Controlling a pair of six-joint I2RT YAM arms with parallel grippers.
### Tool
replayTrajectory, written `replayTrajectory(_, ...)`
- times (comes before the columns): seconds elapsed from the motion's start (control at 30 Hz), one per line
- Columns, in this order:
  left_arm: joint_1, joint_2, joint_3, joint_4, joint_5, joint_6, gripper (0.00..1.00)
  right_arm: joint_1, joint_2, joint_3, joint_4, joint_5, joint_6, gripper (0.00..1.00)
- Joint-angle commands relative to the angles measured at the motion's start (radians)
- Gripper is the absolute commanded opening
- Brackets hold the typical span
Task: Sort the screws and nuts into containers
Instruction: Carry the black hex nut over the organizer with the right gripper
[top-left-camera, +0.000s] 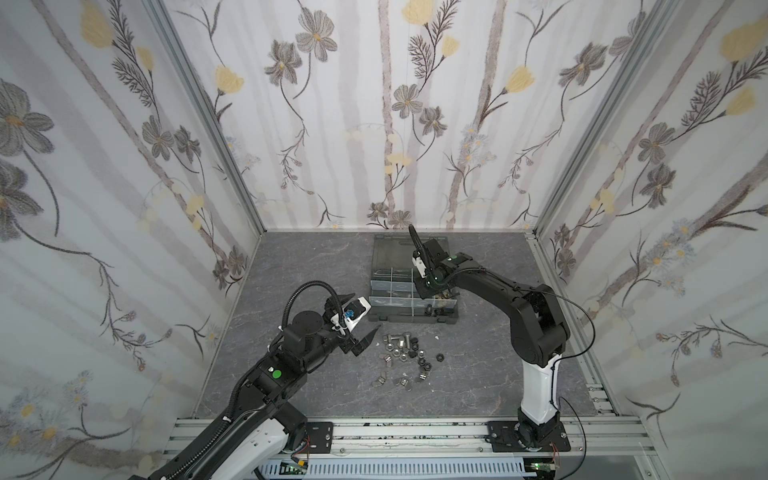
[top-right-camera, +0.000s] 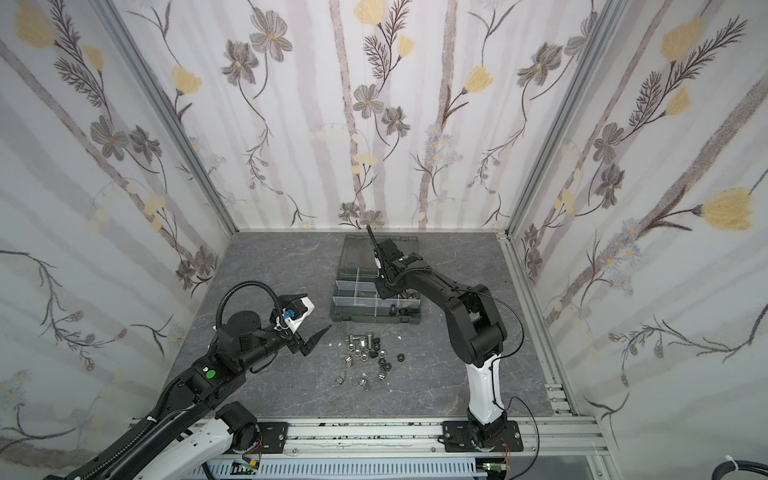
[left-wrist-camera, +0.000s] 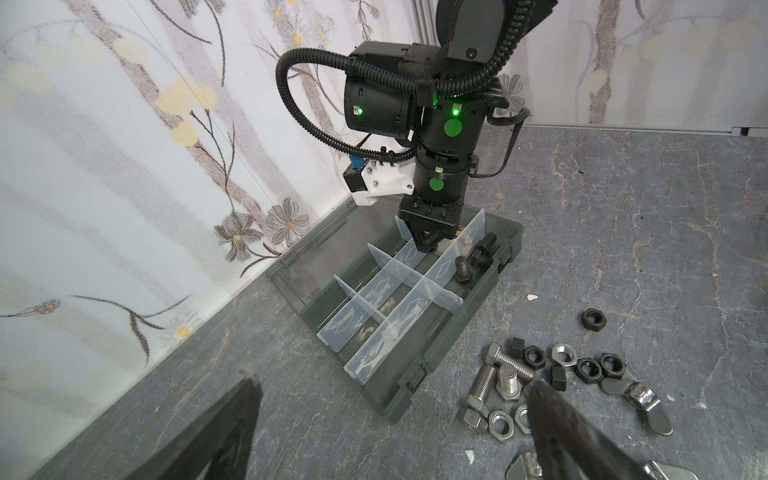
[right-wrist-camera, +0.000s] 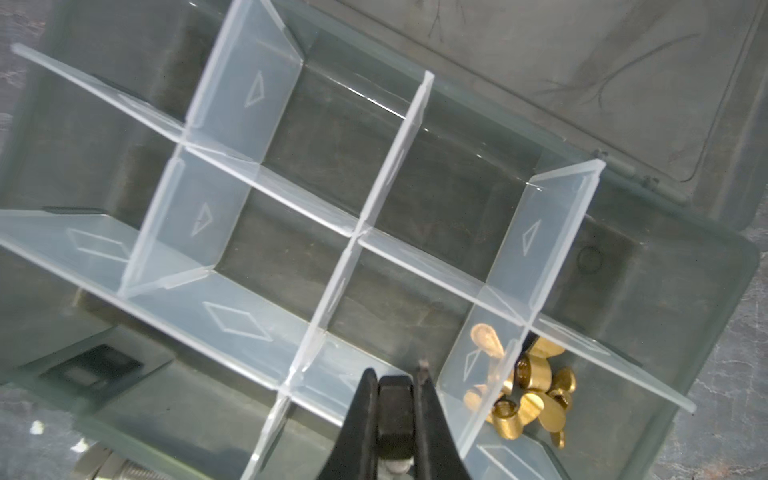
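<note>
One black hex piece (right-wrist-camera: 395, 411), nut or bolt head unclear, clamped in right gripper (right-wrist-camera: 395, 374) over a bare compartment (right-wrist-camera: 386, 316) of the case (right-wrist-camera: 685, 270). Drop looks straight down. Brass wing nuts (right-wrist-camera: 528, 390) sit one divider (right-wrist-camera: 490, 353) over. Left gripper (top-left-camera: 360, 321) gapes, nearer loose pile (top-left-camera: 409, 353) mid-tabletop (top-left-camera: 316, 270).

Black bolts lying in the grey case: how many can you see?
2: one black bolt and another beside it, in the same compartment along the case's front wall. The right arm may hide more.
</note>
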Motion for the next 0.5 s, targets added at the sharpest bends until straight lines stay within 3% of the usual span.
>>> replayTrajectory(0.0,0.0,0.003,0.008,0.013,0.004,0.013,1.0,-0.005,0.021,0.009,0.031,0.027,-0.04,0.13)
replayTrajectory(0.47,-0.001,0.008,0.013,0.011,0.001,0.017,1.0,-0.013,0.04,0.01,0.047,0.017,-0.053,0.27)
